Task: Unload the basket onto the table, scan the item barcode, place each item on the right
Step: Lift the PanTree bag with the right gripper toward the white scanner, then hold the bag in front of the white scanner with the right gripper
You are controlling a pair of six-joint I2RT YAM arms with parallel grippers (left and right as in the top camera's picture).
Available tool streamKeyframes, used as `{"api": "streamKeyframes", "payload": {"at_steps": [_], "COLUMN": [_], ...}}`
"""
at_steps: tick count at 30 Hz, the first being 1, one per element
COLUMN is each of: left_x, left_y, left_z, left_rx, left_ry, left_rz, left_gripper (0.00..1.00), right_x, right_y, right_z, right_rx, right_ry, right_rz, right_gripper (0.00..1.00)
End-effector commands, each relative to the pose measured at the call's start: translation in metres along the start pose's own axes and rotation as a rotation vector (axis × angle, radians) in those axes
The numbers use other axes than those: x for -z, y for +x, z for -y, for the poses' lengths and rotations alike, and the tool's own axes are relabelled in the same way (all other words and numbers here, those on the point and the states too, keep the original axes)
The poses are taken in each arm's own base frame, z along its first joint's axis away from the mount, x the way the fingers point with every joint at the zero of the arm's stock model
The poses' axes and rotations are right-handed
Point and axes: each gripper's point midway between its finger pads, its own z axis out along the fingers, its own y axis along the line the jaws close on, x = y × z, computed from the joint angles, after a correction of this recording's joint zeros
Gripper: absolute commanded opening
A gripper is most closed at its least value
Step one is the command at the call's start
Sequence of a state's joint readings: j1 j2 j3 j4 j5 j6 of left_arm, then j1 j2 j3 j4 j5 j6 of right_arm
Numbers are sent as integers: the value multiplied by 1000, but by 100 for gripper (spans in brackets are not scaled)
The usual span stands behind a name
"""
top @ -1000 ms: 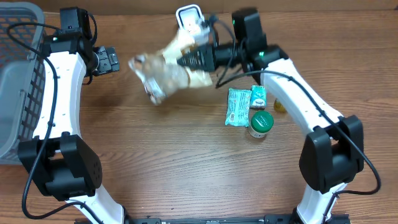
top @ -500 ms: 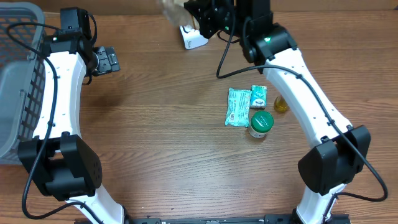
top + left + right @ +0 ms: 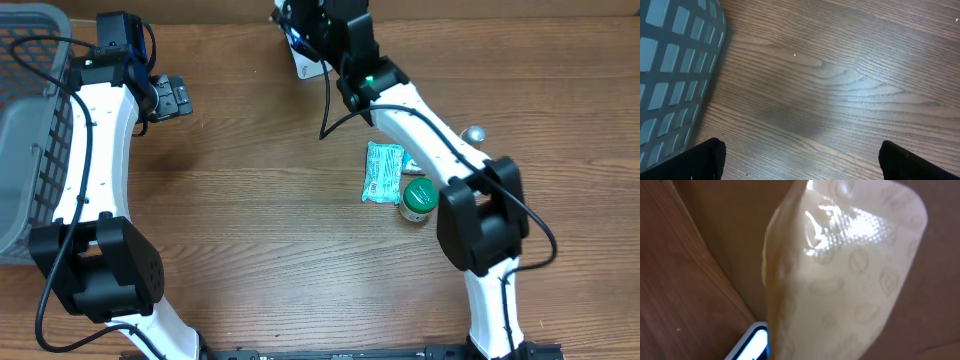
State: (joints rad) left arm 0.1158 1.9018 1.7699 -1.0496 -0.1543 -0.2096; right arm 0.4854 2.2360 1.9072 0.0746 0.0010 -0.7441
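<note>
Pouch (image 3: 840,280): cream and glossy, filling the right wrist view; held up over the far edge of the desk (image 3: 250,260). Its lower end is cut off, and only faint oval shapes can be read on the face shown.
Right hand (image 3: 298,18): closed tight on the pouch. Its fingers are hidden in its own view and cropped by the frame edge overhead.
Scanner (image 3: 308,62): white with a blue face, at the far edge just under the pouch. Only 1 corner shows in the wrist view.
Left hand (image 3: 176,97): spread fully wide and holding nothing, over bare desk near the far-left corner. Only 2 fingertips (image 3: 700,160) show.
Basket (image 3: 30,150): grey, at the left edge, partly out of frame.
Teal packet (image 3: 383,172): right of the middle, just beside the green-lidded jar (image 3: 420,198).
Small box (image 3: 413,167): mostly hidden under the right arm.
Silver round thing (image 3: 474,133): too small to identify.
</note>
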Motion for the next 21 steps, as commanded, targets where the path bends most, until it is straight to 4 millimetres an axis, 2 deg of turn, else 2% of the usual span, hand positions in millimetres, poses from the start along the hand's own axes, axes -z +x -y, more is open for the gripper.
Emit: {"api": "streamKeyframes", "payload": {"at_steps": [1, 11, 16, 21], "left_x": [14, 14, 14, 14], "left_y": [-9, -9, -9, -9], "left_z": [-2, -2, -2, -2], "left_rx": [8, 9, 8, 8], "left_ry": [0, 0, 0, 0], "left_rz": [43, 43, 43, 42], "left_gripper": [100, 99, 100, 100], "right_x": [-1, -4, -7, -12], "right_y": [-8, 0, 16, 35], "right_z": [15, 0, -14, -36], "right_rx": [75, 66, 13, 14], "right_ry": [62, 21, -24, -84], "right_rz": [21, -11, -62, -107], "right_gripper": [4, 4, 4, 4]}}
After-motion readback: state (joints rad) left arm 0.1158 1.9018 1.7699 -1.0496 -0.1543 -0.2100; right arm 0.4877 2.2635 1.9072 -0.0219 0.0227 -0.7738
